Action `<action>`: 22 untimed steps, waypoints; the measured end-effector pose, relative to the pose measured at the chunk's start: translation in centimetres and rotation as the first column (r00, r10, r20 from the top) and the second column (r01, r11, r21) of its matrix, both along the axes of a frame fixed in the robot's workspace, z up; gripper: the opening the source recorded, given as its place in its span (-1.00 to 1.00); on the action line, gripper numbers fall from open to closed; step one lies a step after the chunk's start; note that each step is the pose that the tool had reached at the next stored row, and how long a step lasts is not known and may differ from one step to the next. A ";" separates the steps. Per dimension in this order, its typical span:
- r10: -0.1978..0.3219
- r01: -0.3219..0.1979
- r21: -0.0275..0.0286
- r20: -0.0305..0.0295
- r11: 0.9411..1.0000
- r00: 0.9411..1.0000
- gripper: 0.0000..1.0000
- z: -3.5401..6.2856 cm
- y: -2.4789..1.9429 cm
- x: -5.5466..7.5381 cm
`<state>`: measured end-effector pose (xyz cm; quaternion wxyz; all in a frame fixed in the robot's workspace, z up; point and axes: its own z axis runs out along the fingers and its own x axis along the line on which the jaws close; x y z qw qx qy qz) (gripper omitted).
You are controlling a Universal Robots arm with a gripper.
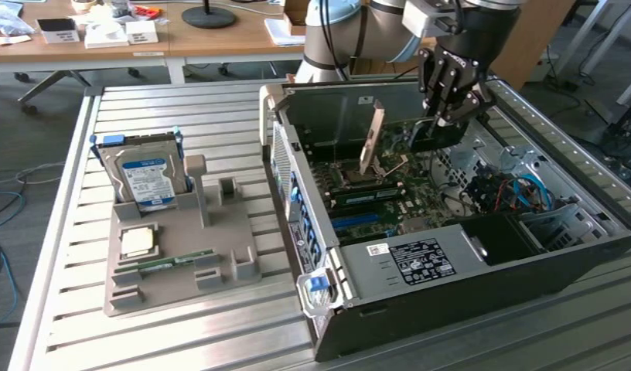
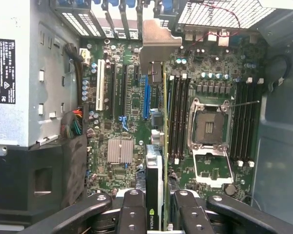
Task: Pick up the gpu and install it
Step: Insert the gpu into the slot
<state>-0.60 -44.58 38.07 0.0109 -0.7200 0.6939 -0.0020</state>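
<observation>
- Surface [image 1: 192,340]: we've got the open case [image 1: 481,286] lying on its side toward the edge at the exterior view's right, so the slots [image 2: 145,97] face up.
- Motherboard [image 2: 132,97]: sits below the card.
- gpu [image 2: 155,170]: hangs edge-down over the motherboard; we'd say unseated.
- Tool [image 1: 447,117]: clenched on the gpu's top edge, leaving its connector edge free.

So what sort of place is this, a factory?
Probably a robotics lab or workshop, not a factory: a robot arm whose claw holds a gpu in an open computer case on a slatted metal table, with cluttered office desks behind.
</observation>
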 end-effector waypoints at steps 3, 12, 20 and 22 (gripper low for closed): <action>0.000 0.000 0.000 0.000 1.000 1.000 -0.47 -0.21 0.00 0.0; 0.000 0.000 0.000 0.000 1.000 1.000 -0.47 -0.52 0.00 0.0; 0.000 0.000 0.000 0.000 1.000 1.000 -0.47 -0.78 0.00 0.0; 0.000 0.000 -0.001 0.000 1.000 1.000 -0.47 -0.78 0.00 0.0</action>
